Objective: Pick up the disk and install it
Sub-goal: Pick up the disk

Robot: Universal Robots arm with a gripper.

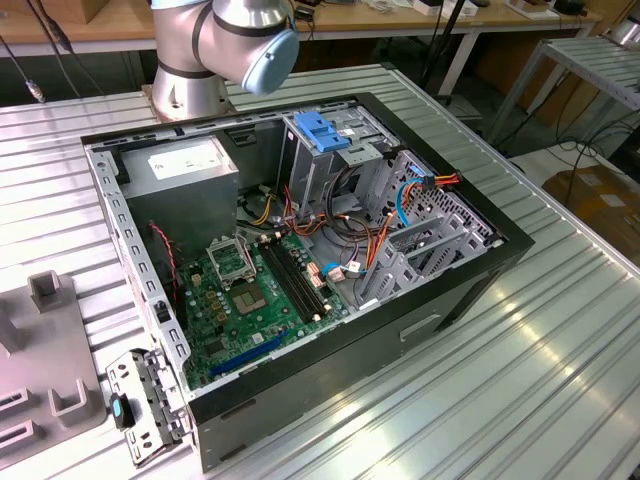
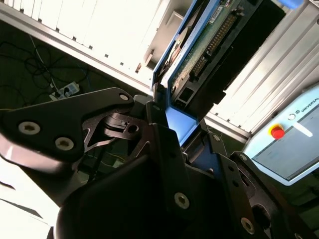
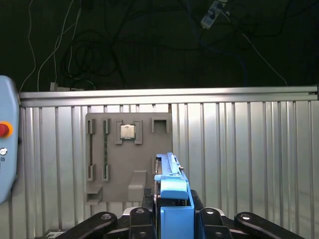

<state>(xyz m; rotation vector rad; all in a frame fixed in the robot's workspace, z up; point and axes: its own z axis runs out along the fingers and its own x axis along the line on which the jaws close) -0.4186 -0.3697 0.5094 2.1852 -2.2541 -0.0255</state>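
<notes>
Above the counter [image 3: 249, 149], the jaws clench the disk [image 3: 172, 189] at its blue-railed end. It is probably dense, rigid and shock-sensitive, so best held by the rails, off the circuit board [image 2: 212, 42].

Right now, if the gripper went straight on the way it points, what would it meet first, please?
Most likely the grey fixture plate, near its edge, on the ribbed metal table. The gripper is shut on the disk, whose far end leads, so that would touch first; depth is unclear.
</notes>
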